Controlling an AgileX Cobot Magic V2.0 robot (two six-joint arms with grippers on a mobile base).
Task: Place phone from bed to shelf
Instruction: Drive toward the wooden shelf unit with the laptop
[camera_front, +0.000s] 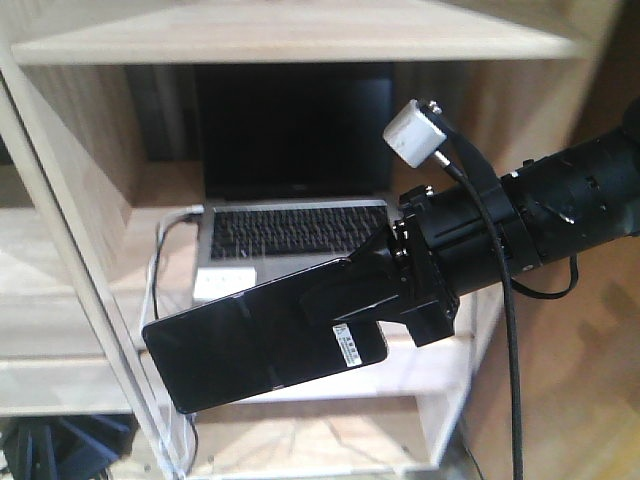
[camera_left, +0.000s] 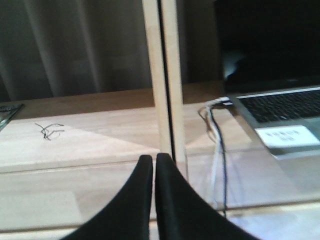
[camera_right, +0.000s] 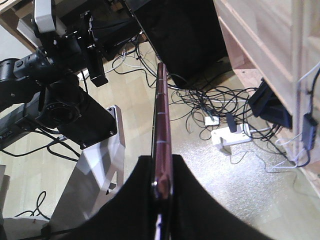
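One shelf (camera_front: 300, 45) of pale boards fills the front view, and one grey laptop (camera_front: 290, 230) sits open on its middle board. One phone (camera_front: 250, 345) is off the bed, which no view shows. It hangs in the air just in front of that board, below the laptop's keyboard.

Its long axis runs from the right gripper (camera_front: 345, 300) down and leftward toward the shelf's front upright, with the sticker end by the fingers. The right wrist view shows the phone edge-on with the black fingers clamped on either face.

Two grippers in all: the left gripper (camera_left: 154, 160) has its fingers pressed together on nothing, facing the same upright, so the right arm alone can set the phone down. The bare strip of board probably lies beyond the phone's far end. Whether that end already touches wood I cannot tell.
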